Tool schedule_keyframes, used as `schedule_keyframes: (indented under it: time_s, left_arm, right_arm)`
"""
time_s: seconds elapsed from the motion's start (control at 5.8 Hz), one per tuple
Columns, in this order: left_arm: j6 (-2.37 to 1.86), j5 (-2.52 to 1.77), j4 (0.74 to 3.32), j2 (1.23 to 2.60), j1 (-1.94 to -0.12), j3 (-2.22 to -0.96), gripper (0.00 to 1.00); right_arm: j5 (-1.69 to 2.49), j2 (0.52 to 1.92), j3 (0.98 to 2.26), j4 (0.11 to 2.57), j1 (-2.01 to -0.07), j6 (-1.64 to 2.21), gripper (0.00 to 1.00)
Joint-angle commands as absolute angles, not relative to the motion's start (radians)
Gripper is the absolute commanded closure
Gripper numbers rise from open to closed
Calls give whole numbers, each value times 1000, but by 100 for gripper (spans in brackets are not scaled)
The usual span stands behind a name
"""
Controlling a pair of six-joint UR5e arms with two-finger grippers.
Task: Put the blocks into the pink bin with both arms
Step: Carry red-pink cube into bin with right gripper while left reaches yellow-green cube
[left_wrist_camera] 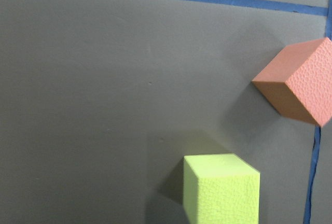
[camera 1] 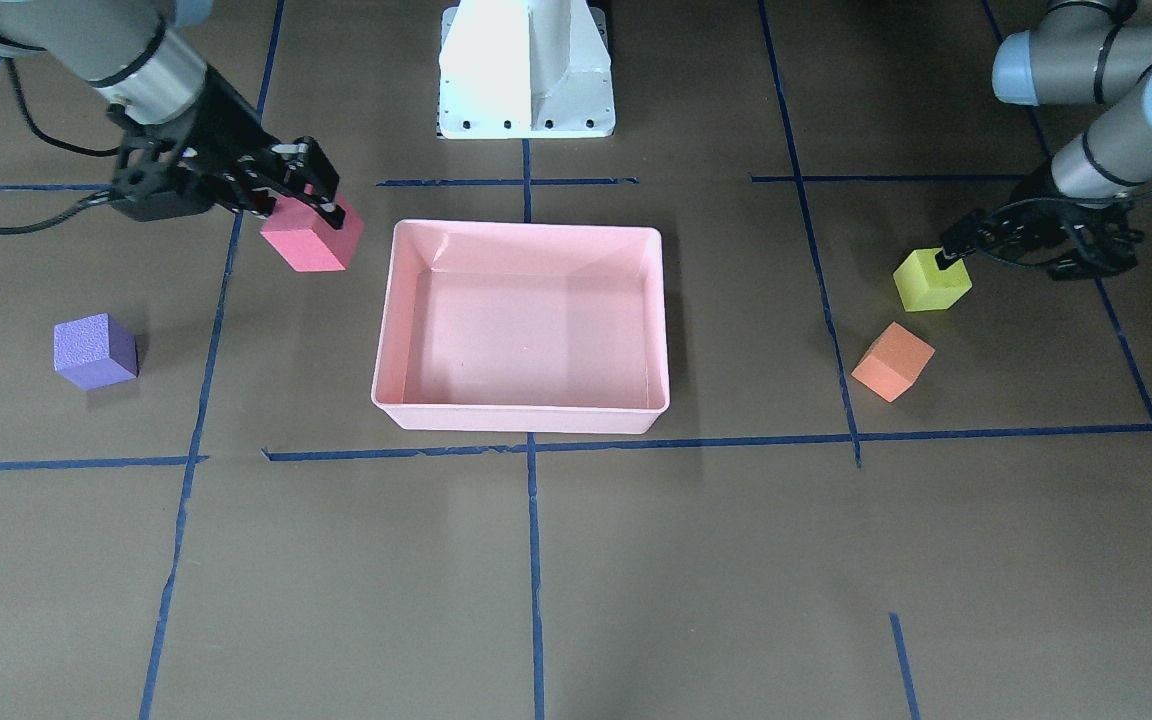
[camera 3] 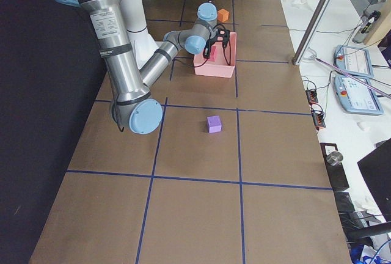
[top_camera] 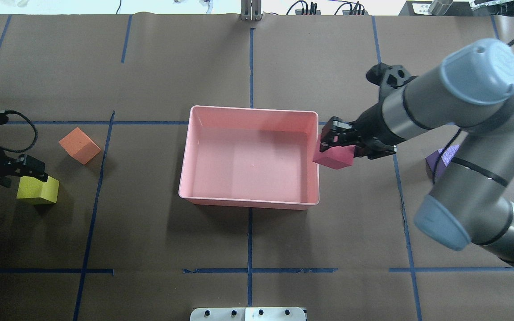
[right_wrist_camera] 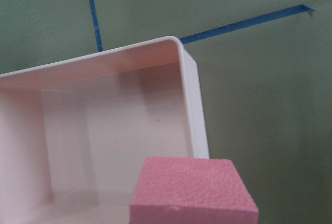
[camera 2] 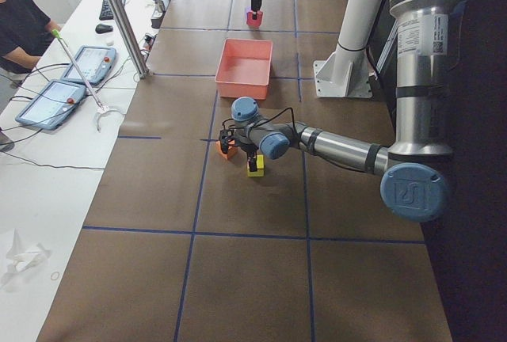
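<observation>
right gripper (top_camera: 333,141): clamped on the red foam cube (top_camera: 333,157), just beside one side wall of the shallow pale-pink plastic bin (top_camera: 250,108) | left gripper (camera 1: 951,258): open just above the yellow foam cube (camera 1: 931,285), not clamped

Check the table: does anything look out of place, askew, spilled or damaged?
Nothing is spilled or damaged. One oddity: the orange block sits turned cornerwise to the tape lines, while the bin lies square to them. The red block beside the bin's wall is simply held in the right claw.
</observation>
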State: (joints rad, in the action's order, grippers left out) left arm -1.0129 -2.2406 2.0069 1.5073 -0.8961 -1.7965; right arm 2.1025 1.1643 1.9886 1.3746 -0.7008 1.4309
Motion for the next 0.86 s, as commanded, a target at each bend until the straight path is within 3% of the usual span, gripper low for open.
schedule_keyframes:
  time_s: [0.0,0.52,0.69]
  left_arm:
    - [-1052,-2214,2013,1523,-865,-1769,0]
    - [-1051,-2214,2011,1525,-859,-1763,0]
    - [-1057,-2214,2011,1534,-859,-1763,29]
  right_arm:
    - [1966,1011,1863,1404,-614,1526,99]
    - [1875,956,1749,1393,-539,1529,97]
    - [1852,959,1718,1393,-510,1523,12]
